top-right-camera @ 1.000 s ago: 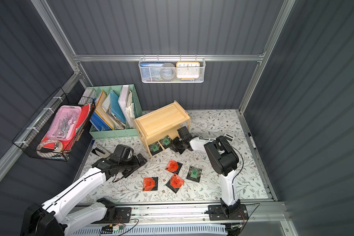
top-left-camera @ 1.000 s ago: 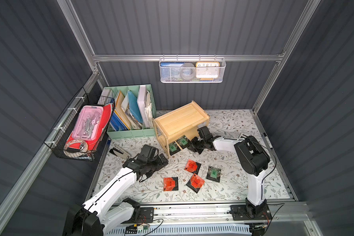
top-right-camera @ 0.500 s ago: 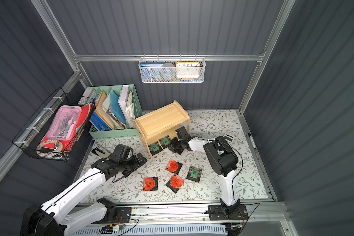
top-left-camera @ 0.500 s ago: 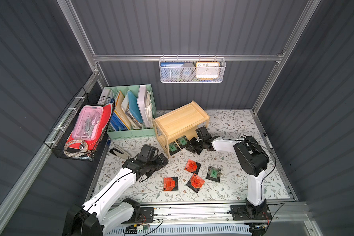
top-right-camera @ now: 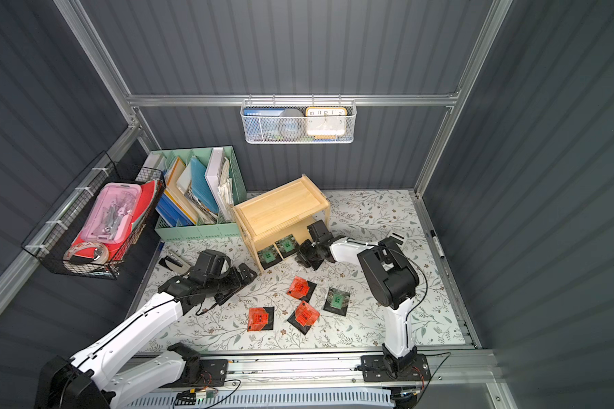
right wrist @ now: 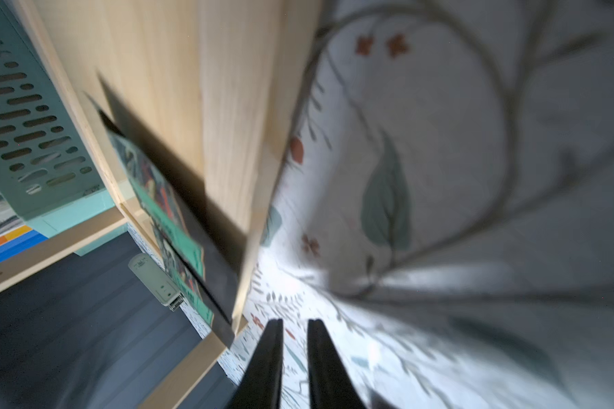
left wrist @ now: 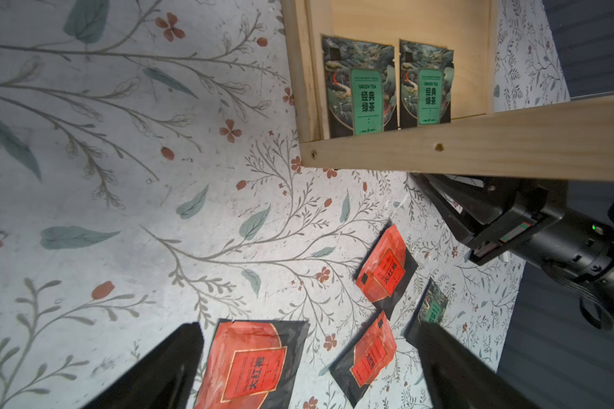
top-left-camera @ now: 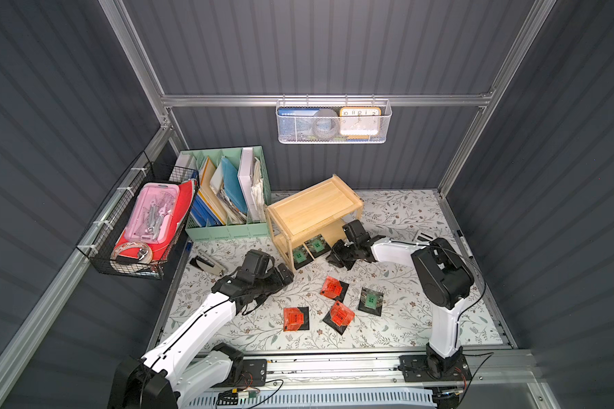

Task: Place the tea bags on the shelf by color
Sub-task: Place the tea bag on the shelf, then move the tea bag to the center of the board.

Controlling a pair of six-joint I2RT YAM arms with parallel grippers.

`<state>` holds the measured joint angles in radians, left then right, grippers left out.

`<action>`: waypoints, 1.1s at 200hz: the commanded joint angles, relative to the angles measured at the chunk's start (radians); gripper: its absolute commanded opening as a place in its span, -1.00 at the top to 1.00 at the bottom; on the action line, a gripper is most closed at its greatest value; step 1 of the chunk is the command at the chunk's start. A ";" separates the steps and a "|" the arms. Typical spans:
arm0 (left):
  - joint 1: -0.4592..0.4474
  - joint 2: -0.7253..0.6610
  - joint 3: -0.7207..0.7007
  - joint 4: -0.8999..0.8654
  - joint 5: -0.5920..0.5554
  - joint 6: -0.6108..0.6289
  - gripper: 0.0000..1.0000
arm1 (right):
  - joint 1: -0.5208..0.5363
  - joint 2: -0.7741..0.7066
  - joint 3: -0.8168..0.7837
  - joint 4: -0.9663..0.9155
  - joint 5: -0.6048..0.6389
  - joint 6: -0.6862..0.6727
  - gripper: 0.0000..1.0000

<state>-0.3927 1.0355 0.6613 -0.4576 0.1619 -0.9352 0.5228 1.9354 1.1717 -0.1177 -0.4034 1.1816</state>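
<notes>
Shelf (top-left-camera: 312, 209), three green packets (top-left-camera: 299, 255) (top-left-camera: 316, 244) (top-left-camera: 370, 300), three orange packets (top-left-camera: 332, 287) (top-left-camera: 295, 317) (top-left-camera: 341, 314)

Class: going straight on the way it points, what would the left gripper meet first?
Probably bare floral mat, short of the shelf; the orange-red tea bag between the left gripper's open fingers seems below that line. Depth unclear.

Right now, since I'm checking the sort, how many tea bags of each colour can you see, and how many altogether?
Green tea bags: 3
Orange-red tea bags: 3
Total: 6
</notes>
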 commanded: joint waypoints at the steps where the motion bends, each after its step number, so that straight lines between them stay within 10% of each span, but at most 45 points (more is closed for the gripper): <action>1: 0.000 -0.004 -0.034 0.099 0.040 -0.023 -1.00 | -0.019 -0.107 -0.037 -0.134 0.039 -0.087 0.50; 88: -0.235 0.231 0.048 0.304 0.004 -0.090 -1.00 | -0.086 -0.559 -0.309 -0.498 0.184 -0.240 0.08; 220: -0.440 0.585 0.245 0.438 0.029 -0.111 -1.00 | -0.124 -0.920 -0.661 -0.521 0.174 -0.251 0.14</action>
<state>-0.8173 1.5890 0.8738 -0.0433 0.1841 -1.0279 0.4042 1.0126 0.5404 -0.6739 -0.2184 0.9333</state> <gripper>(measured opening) 0.997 0.439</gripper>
